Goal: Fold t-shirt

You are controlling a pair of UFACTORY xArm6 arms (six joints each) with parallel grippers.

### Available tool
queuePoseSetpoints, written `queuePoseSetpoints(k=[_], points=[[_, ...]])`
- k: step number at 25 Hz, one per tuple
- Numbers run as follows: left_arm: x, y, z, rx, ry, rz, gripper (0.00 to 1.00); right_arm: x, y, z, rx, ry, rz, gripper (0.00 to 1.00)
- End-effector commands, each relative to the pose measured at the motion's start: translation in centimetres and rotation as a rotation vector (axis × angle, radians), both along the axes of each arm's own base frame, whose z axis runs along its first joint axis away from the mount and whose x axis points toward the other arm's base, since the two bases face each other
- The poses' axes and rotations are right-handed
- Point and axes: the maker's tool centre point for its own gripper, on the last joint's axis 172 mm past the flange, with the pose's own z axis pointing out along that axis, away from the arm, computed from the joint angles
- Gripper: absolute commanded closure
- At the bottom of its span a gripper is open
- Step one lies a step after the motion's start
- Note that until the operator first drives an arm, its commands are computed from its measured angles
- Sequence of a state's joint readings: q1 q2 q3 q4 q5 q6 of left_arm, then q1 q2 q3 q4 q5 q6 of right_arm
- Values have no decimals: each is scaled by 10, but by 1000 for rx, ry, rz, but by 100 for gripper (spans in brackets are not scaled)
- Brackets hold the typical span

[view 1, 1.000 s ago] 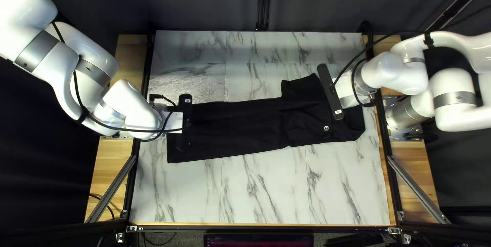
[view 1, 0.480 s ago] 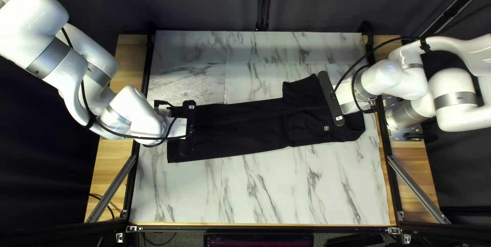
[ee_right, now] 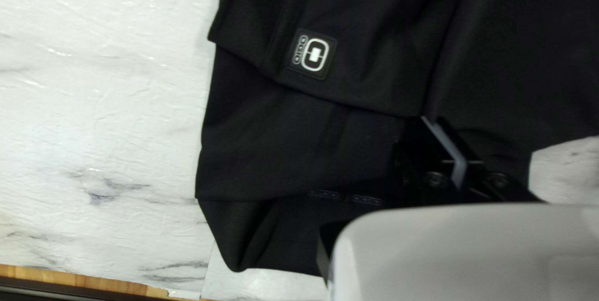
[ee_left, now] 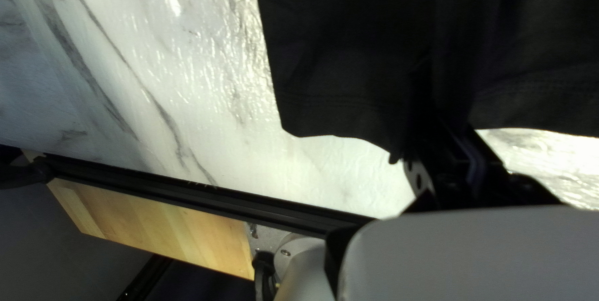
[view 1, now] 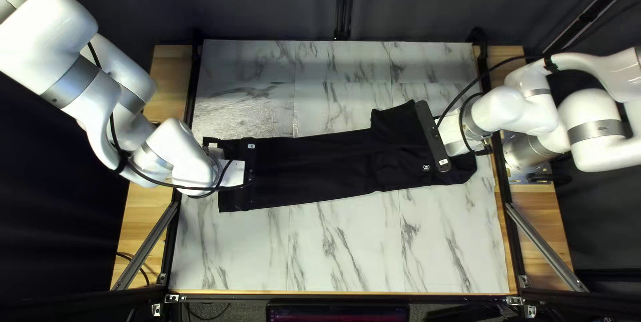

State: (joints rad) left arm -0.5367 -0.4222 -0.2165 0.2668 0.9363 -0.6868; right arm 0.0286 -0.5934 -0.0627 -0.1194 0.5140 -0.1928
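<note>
- Beyond the near edge, a screen (view 1: 337, 313) is sitting low in the middle.
- The marbled tabletop (view 1: 347, 248) is showing bare along its near side, with grey veins running through it.
- The black t-shirt (view 1: 314, 172) is lying across the middle of the tabletop in a long band, its straight left end reaching slightly nearer than its bulkier right end.
- A small patch with a pale mark (ee_right: 314, 55) is sitting on the right part of the t-shirt, just above a layer edge that is running towards the right hand (view 1: 433, 136).
- The left hand (view 1: 250, 174) is hanging over the left end of the t-shirt; in its wrist view, the stitched hem is running beside it in a gentle wave. I cannot tell whether it is clamping the cloth.
- The right hand is hovering over the layered right end, where a crease is leading away from it. Its grip is not showing clearly either.
- Farther up, a squarish flap of the t-shirt is poking out just left of the right hand.
- Wooden panels (view 1: 168, 88) are flanking both sides of the tabletop.
- At the far side, a dark curtain (view 1: 267, 2) is hanging behind everything.
</note>
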Motion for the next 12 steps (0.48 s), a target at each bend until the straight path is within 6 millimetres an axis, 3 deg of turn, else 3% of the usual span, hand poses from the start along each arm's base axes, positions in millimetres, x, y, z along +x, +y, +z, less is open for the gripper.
queuePoseSetpoints(k=[1, 12], points=[[0, -3, -7, -7, 1, 1, 100, 1, 2, -1, 4, 4, 3, 100], [3, -8, -15, -26, 2, -10, 100, 2, 11, -4, 10, 8, 11, 100]])
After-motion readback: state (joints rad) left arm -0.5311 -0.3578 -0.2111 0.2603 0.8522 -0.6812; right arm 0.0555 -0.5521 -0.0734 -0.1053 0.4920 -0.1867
